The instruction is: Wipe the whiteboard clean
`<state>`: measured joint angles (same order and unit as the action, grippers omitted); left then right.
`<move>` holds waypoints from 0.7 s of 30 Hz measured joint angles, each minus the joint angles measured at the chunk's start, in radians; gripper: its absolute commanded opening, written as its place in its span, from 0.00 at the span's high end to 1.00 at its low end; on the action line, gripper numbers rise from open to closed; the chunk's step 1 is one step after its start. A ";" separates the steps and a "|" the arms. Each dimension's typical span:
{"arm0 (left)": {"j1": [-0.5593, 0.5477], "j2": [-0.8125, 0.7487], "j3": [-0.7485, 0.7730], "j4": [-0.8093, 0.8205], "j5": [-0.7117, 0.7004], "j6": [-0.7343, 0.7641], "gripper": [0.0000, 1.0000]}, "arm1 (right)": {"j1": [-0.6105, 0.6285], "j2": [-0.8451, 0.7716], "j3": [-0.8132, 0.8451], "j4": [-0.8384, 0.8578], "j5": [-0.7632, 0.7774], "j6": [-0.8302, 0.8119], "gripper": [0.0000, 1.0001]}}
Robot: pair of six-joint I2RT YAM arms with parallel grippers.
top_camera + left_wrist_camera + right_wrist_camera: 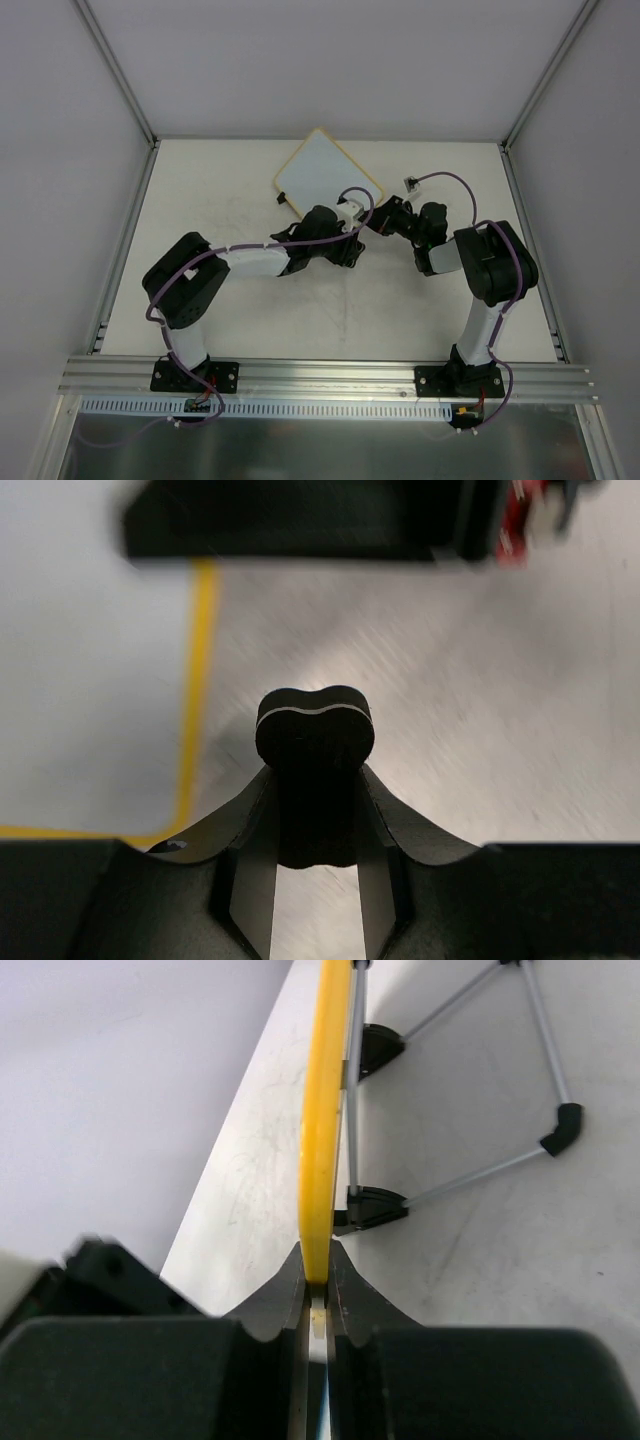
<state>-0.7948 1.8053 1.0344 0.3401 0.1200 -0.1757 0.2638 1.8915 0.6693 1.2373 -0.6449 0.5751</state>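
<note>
Two grips are closed: the right gripper pinches the board by its thin frame, the left gripper clamps the eraser; hard wiping pressure could lever the board out of that pinch.

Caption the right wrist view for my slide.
Right gripper clamped on the whiteboard's yellow edge, board seen edge-on, wire stand to its right.
</note>
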 measured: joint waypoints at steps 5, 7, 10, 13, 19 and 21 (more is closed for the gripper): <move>-0.069 -0.064 -0.109 -0.100 0.031 -0.051 1.00 | 0.015 0.000 0.004 0.014 -0.009 0.031 1.00; -0.069 -0.121 -0.144 -0.171 0.023 -0.070 1.00 | 0.018 0.000 0.004 0.014 -0.011 0.035 1.00; -0.060 -0.264 -0.190 -0.248 -0.014 -0.103 1.00 | 0.018 0.000 0.005 0.014 -0.013 0.038 1.00; -0.032 -0.434 -0.223 -0.294 -0.026 -0.145 1.00 | 0.018 0.000 0.006 0.014 -0.014 0.039 1.00; 0.114 -0.680 -0.341 -0.412 -0.054 -0.286 0.95 | 0.018 0.000 0.006 0.014 -0.015 0.039 1.00; 0.152 -0.706 -0.396 -0.462 -0.072 -0.320 0.95 | 0.018 0.000 0.006 0.014 -0.015 0.040 1.00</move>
<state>-0.6426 1.0992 0.6384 -0.1219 0.0475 -0.4953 0.2813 1.8915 0.6754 1.2514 -0.6598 0.6147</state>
